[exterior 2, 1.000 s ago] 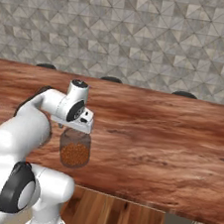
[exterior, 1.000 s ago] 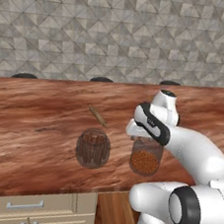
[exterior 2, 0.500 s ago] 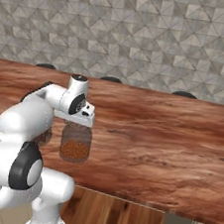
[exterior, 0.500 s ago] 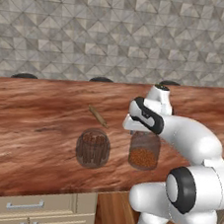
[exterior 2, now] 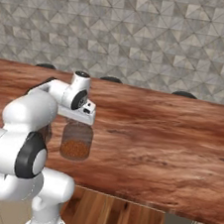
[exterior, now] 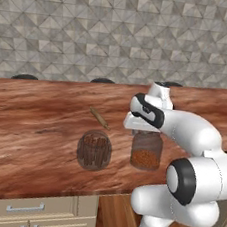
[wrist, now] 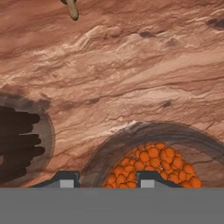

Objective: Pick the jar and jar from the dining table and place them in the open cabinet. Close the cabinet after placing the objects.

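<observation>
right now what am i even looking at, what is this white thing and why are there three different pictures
The white thing is a robot arm on a driving base in a computer-rendered kitchen. Two pictures come from cameras on the base, behind the arm to its left and right, looking at the same scene. The third comes from a camera on the hand, looking down along its fingers.

In front of it is a long wooden dining table. There are two glass jars: the jar of brown sticks and the jar of reddish grains. A small wooden stick lies behind them.

The gripper sits on top of the grain jar with its fingertips either side of the rim, apparently closed on it. The jar looks slightly lifted.
</observation>
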You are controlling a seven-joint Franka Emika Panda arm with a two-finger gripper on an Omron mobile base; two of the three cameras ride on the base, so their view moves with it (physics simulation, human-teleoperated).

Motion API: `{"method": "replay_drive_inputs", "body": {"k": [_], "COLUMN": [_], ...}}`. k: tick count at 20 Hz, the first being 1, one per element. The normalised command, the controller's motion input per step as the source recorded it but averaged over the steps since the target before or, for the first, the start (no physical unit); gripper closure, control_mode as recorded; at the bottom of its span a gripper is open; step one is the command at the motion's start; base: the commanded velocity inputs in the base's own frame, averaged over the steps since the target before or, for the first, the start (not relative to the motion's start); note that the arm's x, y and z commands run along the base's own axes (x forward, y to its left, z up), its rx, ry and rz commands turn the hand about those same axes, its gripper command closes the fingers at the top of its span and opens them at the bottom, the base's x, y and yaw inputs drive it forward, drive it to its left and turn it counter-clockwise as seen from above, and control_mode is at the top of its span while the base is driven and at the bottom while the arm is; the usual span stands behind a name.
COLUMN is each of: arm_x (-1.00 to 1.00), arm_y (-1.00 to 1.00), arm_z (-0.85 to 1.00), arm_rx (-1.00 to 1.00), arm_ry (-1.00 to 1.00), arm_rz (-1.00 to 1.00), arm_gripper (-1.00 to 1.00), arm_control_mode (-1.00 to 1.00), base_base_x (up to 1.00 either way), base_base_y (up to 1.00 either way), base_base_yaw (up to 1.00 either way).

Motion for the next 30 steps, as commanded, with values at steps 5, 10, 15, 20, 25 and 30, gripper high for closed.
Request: {"method": "replay_drive_inputs", "body": {"k": [5,10,15,20,25,30], "arm_x": [-0.01,-0.16,-0.48,-0.71,-0.62,-0.52], "arm_y": [0.0,0.0,-0.02,-0.01,-0.12,-0.25], "arm_z": [0.05,0.49,0.56,0.46,0.32,0.62], "arm_rx": [0.0,-0.04,-0.04,-0.15,-0.28,-0.19], "arm_ry": [0.0,0.0,-0.01,-0.12,-0.26,-0.15], "arm_rz": [0.0,0.0,-0.01,-0.06,-0.01,0.0], "arm_gripper": [1.0,1.0,1.0,1.0,1.0,1.0], "arm_control_mode": [-1.0,-1.0,-1.0,-1.0,-1.0,-1.0], "base_base_x": [0.0,0.0,0.0,0.0,0.0,0.0], "base_base_y": [0.0,0.0,0.0,0.0,0.0,0.0], "base_base_yaw": [0.0,0.0,0.0,0.0,0.0,0.0]}}
